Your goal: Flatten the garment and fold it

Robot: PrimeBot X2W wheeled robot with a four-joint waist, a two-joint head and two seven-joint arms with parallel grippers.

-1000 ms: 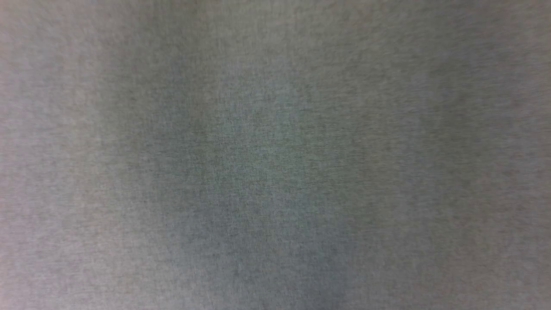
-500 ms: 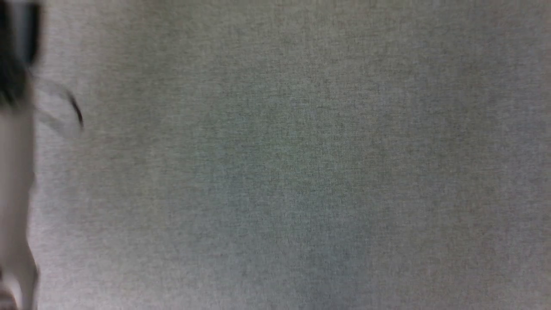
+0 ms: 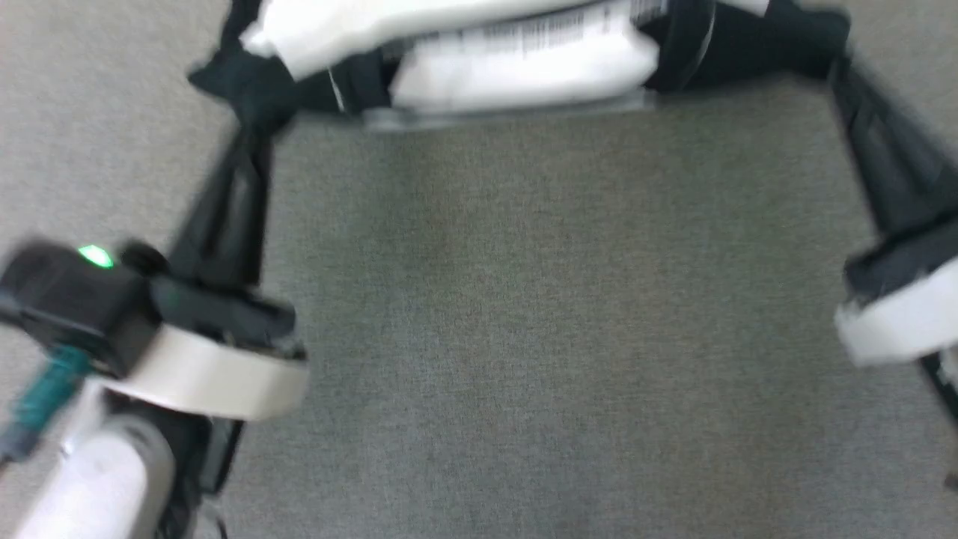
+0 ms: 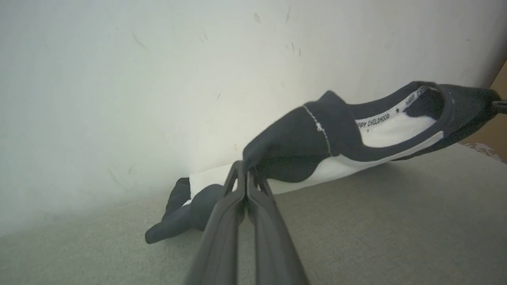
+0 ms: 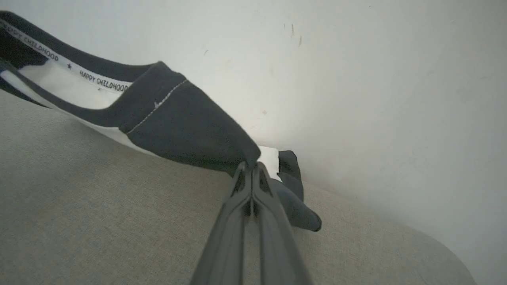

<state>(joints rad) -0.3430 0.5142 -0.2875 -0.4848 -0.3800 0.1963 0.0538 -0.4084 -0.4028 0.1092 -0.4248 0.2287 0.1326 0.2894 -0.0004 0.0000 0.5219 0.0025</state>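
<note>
The garment (image 3: 516, 67), white with black sleeves and neckband, stretches across the top of the head view, blurred. My left gripper (image 3: 251, 135) is shut on its black left shoulder and my right gripper (image 3: 842, 64) on the right one. In the left wrist view the left gripper (image 4: 246, 168) pinches black fabric of the garment (image 4: 301, 134) beside the lettered neck tape, and a sleeve (image 4: 174, 221) trails on the surface. In the right wrist view the right gripper (image 5: 251, 165) pinches the other shoulder of the garment (image 5: 186, 126), lifted off the surface.
A grey fabric surface (image 3: 524, 337) spreads under and between the arms. A white wall (image 4: 158, 79) rises just behind the garment. A brown edge (image 4: 500, 118) shows at the far right of the left wrist view.
The head view has shifted: a second ago it held plain grey surface, half a second ago a blurred arm at the left edge, and now both grippers with the garment between them.
</note>
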